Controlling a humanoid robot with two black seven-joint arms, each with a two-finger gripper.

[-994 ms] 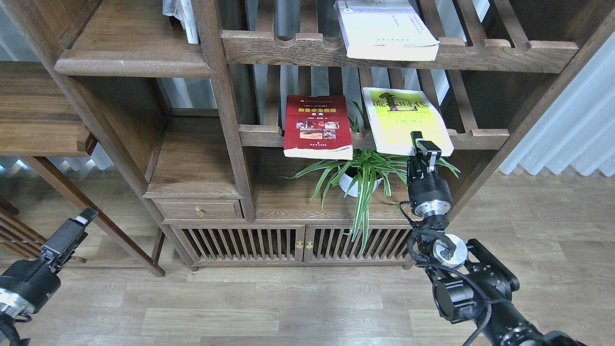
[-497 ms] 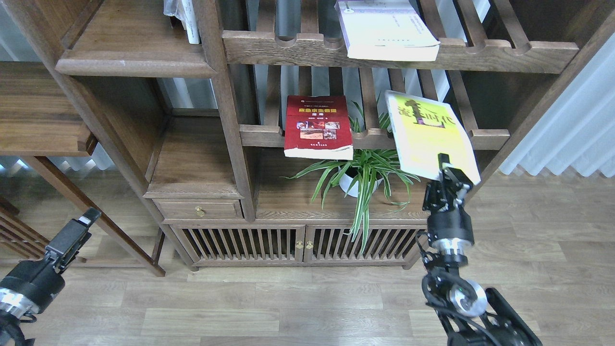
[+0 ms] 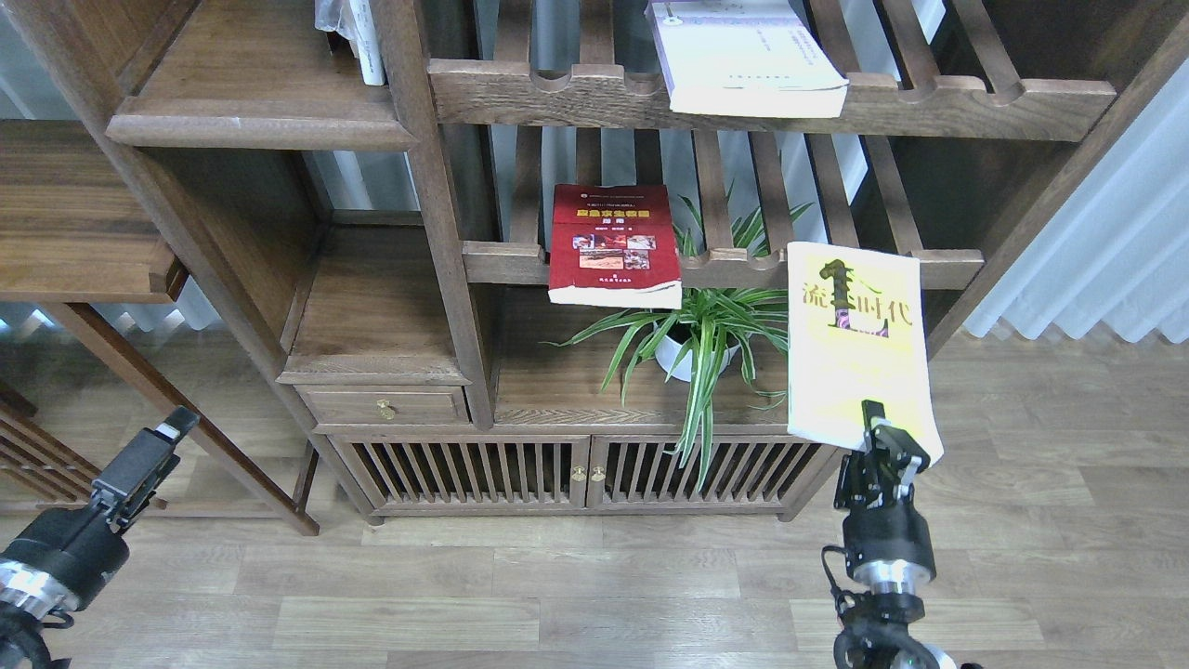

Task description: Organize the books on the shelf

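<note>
Our right end effector (image 3: pixel 882 437), clamped on the yellow-green paperback with black Chinese title (image 3: pixel 856 344), has pulled it off the slatted rail (image 3: pixel 725 265), ready for the solid dark-brown plank shelf (image 3: pixel 251 102).

Domestic living room or study setting. Central landmark: a tall dark brown wooden shelving unit (image 3: pixel 437 232) with slatted cabinet doors at its base. Inside it stands a green spider plant in a white pot (image 3: pixel 706 334). Beneath it, light wood-plank flooring (image 3: pixel 557 595); to its right, pale pleated curtains (image 3: pixel 1105 251).
</note>
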